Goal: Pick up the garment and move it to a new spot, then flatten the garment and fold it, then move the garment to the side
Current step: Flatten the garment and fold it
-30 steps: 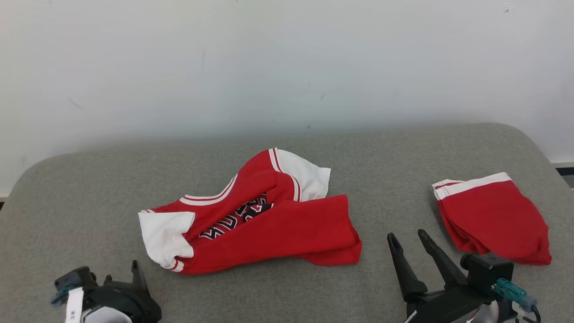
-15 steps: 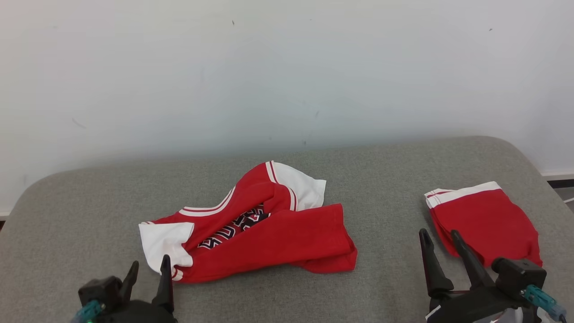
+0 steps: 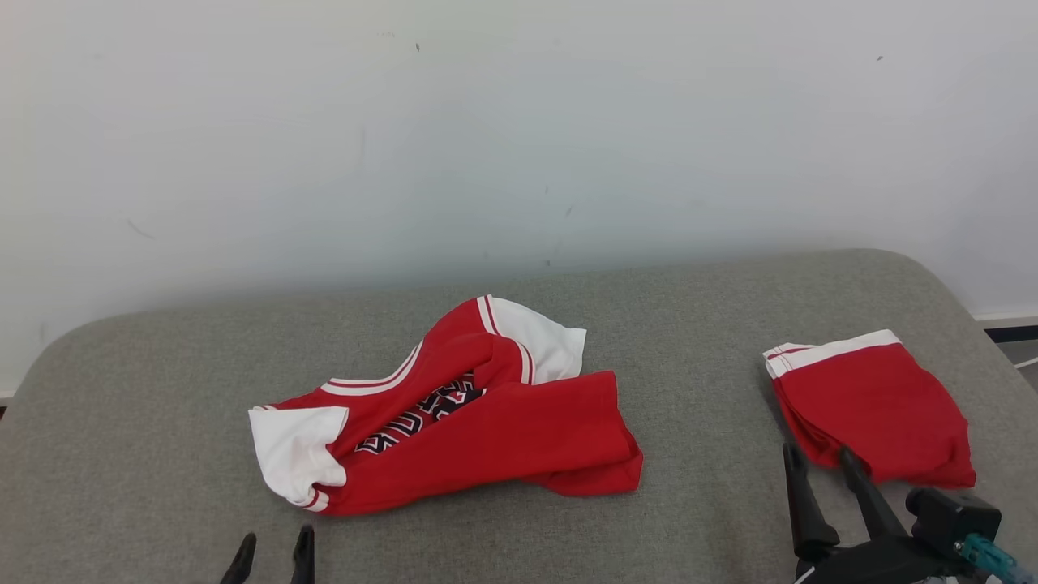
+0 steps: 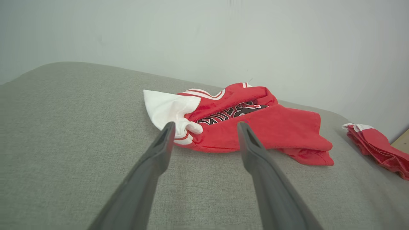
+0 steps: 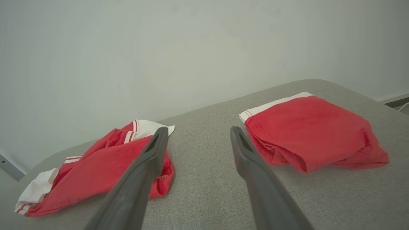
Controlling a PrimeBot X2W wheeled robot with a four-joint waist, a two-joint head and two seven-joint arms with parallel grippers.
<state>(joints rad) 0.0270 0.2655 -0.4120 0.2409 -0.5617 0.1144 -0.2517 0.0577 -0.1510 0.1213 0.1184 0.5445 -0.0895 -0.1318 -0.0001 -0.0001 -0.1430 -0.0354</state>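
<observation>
1 red-and-white shirt (image 3: 454, 422), crumpled, middle of grey counter (image 3: 697, 324); 1 folded red garment (image 3: 876, 414), counter's right side, well apart; left claw (image 3: 276, 534), wide, empty, near shirt; right claw (image 3: 817, 448), wide, empty, just beside folded red garment.

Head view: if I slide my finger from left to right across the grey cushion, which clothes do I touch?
Crumpled red and white jersey with black lettering → folded red cloth garment with a white striped band.
</observation>
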